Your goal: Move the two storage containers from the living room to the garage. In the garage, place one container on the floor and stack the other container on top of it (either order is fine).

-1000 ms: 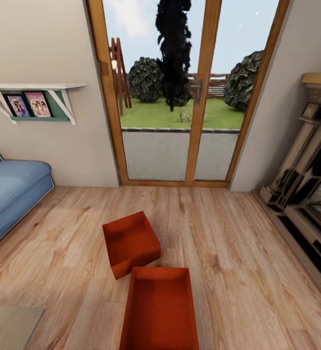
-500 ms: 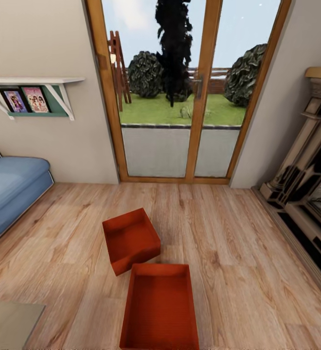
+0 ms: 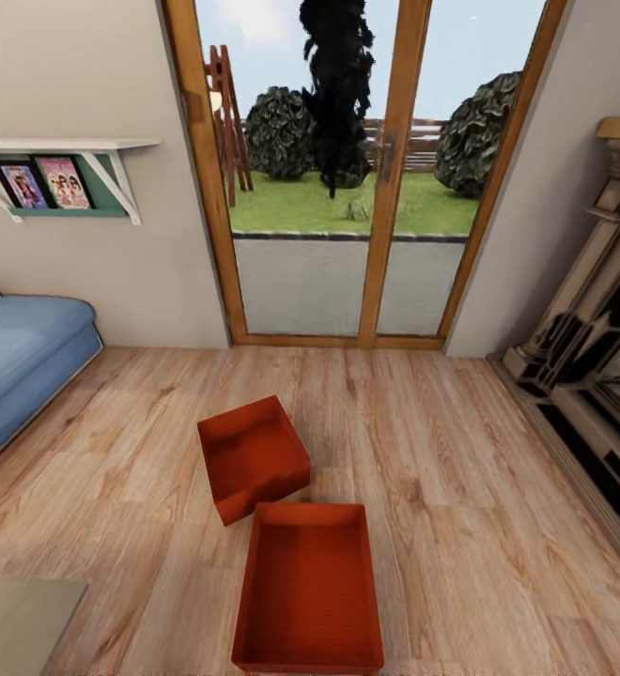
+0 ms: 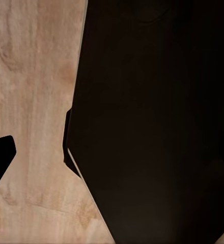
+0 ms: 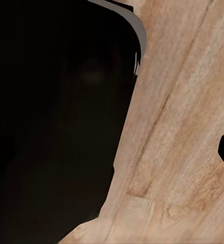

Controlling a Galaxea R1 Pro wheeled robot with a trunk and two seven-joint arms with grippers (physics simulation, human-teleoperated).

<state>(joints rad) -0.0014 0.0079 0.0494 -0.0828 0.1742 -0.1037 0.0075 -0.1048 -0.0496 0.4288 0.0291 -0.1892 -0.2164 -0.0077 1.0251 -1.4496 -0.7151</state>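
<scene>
Two red-orange rectangular open-top storage containers [image 3: 253,457] [image 3: 308,588] sit touching on your light wood plank floor [image 3: 460,469]; neither end effector's jaw state can be told, so placement relative to them is unclear.

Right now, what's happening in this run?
Nothing is being handled. Both storage containers, the near container and the far container, sit empty on the wood floor of the living room, in front of the glass doors. The far one is turned at an angle, its corner close to the near one's back wall. A blue sofa stands to the left. Neither has been picked up yet.
</scene>
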